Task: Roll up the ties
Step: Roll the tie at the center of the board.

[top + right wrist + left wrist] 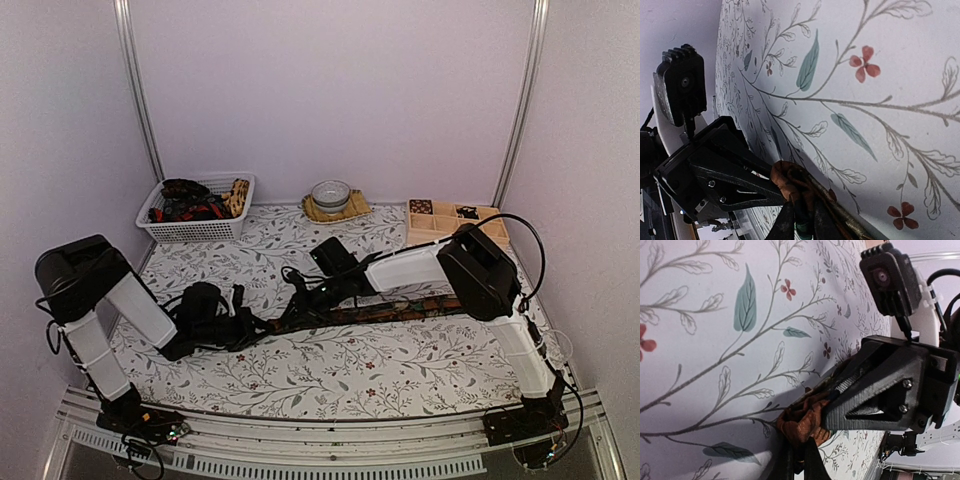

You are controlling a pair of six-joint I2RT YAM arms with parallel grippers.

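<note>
1 dark patterned tie [400,310] lies stretched across the middle of the floral table [340,385]. The left gripper [799,461] is pressed together on the tie's bunched brown end. The right gripper [801,220] pinches the same end, just beside the left one. The other ties [190,205] sit in a white basket [200,232] at the far left.

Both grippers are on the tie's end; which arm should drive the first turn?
Left, probably. Both the left gripper and right gripper pinch the end of the necktie, but the right arm lies over the unrolled length.
</note>
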